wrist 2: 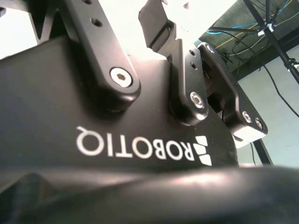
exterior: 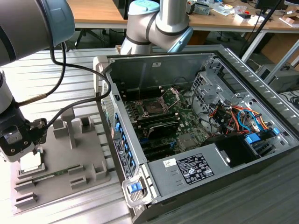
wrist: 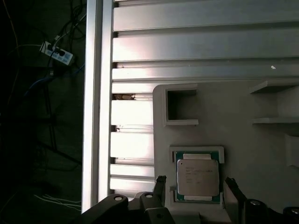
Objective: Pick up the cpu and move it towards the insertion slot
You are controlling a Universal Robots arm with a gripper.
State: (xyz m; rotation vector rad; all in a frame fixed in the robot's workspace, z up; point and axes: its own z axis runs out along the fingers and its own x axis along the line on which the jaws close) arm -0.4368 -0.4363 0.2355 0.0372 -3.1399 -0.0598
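The cpu (wrist: 197,176), a flat square chip with a silvery top and green rim, lies in a recess of the grey fixture plate (wrist: 261,140). My gripper (wrist: 196,187) is open just above it. One fingertip (wrist: 160,183) stands on each side of the chip, with a gap to it on both sides. In the exterior view the cpu (exterior: 32,163) shows at the left under the gripper body (exterior: 16,140). The insertion slot (exterior: 152,107) is inside the open computer case, its metal retaining plate (exterior: 172,95) hinged up.
Upright grey blocks (exterior: 65,125) stand on the fixture plate between the gripper and the case wall (exterior: 117,135). The slatted aluminium table (wrist: 201,46) ends at a rail (wrist: 96,93) close to the cpu. A drive cage (exterior: 208,86) and cables (exterior: 233,116) sit past the slot.
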